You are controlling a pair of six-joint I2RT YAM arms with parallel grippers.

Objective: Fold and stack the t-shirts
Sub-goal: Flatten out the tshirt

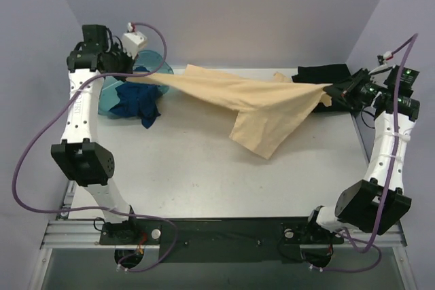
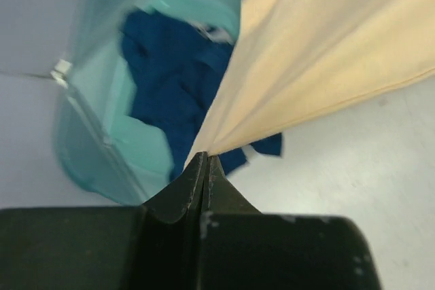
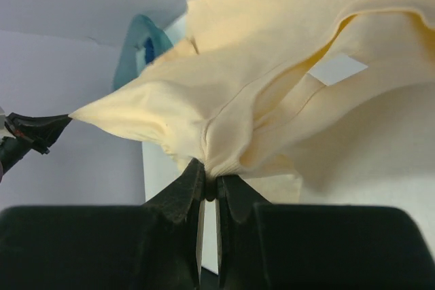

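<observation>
The pale yellow-tan t-shirt (image 1: 251, 103) hangs stretched in the air between both arms, its loose lower part sagging toward the table. My left gripper (image 1: 129, 78) is shut on its left corner (image 2: 224, 134), above the basin. Over at the right, my right gripper (image 1: 332, 89) is shut on a bunched ribbed edge of the same shirt (image 3: 224, 157). The dark blue t-shirt (image 1: 138, 103) lies crumpled, spilling out of the basin; the left wrist view has it (image 2: 173, 79) below the held cloth. A black t-shirt (image 1: 321, 73) lies at the back right.
A teal translucent basin (image 1: 155, 64) lies tipped at the back left, seen close in the left wrist view as the basin (image 2: 102, 134). Purple cables loop off both arms. The table's bare surface (image 1: 204, 174) spreads in front of the hanging shirt.
</observation>
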